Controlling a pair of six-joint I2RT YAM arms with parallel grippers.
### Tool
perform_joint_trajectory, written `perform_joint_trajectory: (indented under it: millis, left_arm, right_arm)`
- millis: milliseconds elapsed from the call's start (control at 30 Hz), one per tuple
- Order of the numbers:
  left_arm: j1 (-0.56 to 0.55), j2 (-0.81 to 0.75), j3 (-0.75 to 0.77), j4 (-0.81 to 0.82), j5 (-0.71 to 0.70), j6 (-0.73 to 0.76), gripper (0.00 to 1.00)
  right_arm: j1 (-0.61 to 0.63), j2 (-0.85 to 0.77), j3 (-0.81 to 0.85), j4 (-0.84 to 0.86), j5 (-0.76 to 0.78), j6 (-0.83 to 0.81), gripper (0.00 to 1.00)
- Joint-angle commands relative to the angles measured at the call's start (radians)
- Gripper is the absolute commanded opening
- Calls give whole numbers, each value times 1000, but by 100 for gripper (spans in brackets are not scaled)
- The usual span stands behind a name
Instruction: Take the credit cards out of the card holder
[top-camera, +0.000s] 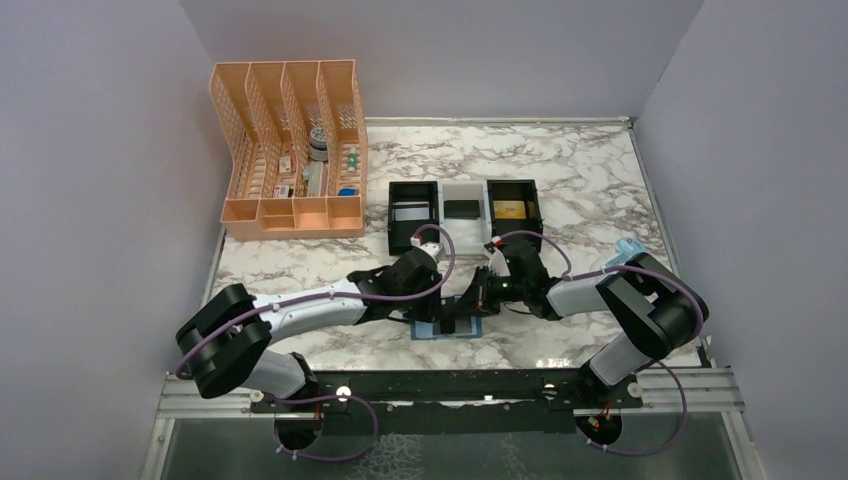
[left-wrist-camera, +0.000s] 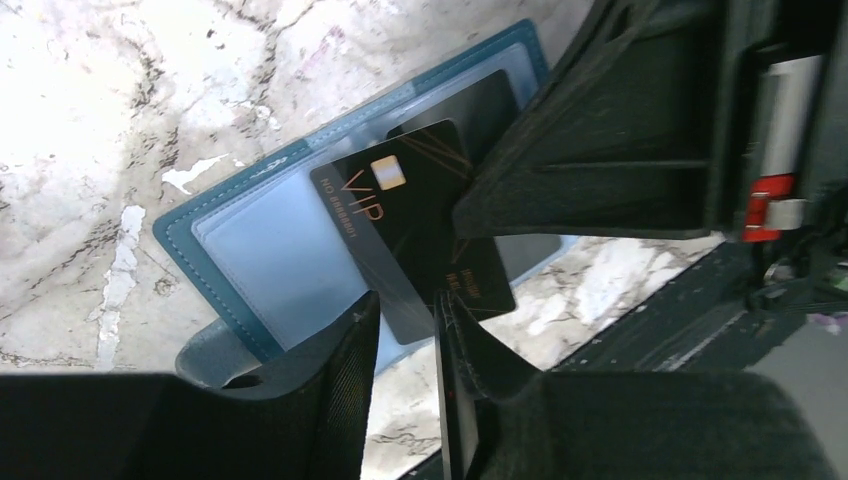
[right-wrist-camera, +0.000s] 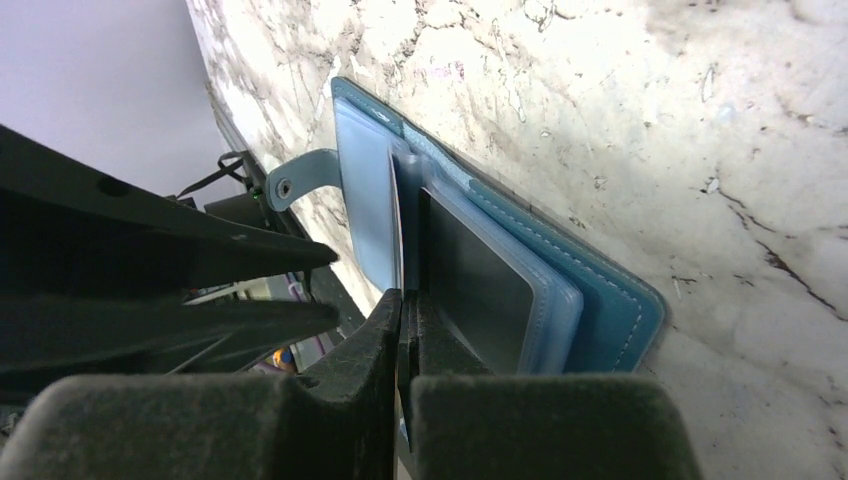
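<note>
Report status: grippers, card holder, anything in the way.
Left gripper open around the black card, which is fully out of its pocket, held over the card holder. Right gripper shut, pinching the card by its edge. Right gripper crowds the card; nothing else in the way.

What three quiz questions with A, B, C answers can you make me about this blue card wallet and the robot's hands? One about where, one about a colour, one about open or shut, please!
1. Where does the blue card holder lie?
A) on the marble table
B) on the floor
C) up in the air

2. What colour is the card held over it?
A) red
B) black
C) green

3. How is the right hand?
A) wide open
B) holding a pencil
C) shut on the edge of the card

Answers:
1 A: the left wrist view shows it lying open on the marble.
2 B: it is black, with "VIP" written on it.
3 C: its fingers pinch the thin card with no gap between them.
</note>
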Motion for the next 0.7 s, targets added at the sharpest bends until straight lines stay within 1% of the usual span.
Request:
perform_joint_trajectory:
  millis: [0, 133, 333, 433, 467, 600, 667]
  left_arm:
    - [-5, 49, -25, 22, 15, -6, 26]
    - [-6, 79, -44, 6, -12, -3, 20]
    - [-7, 97, -62, -7, -27, 5, 16]
    - [-7, 96, -65, -9, -32, 7, 15]
    - [-7, 96, -65, -10, -34, 8, 15]
    - [-6, 95, -65, -13, -37, 12, 14]
    - [-7, 93, -67, -14, -39, 13, 14]
  right_arm:
    - [-2, 11, 1, 36, -8, 5, 2]
    - [-1, 9, -4, 39, -13, 5, 4]
    - [0, 37, 17, 35, -49, -24, 8]
    - [5, 41, 14, 52, -54, -19, 16]
    - [7, 44, 15, 61, -58, -19, 17]
    - [12, 88, 14, 147, -122, 1, 17]
    - [23, 106, 20, 159, -122, 5, 17]
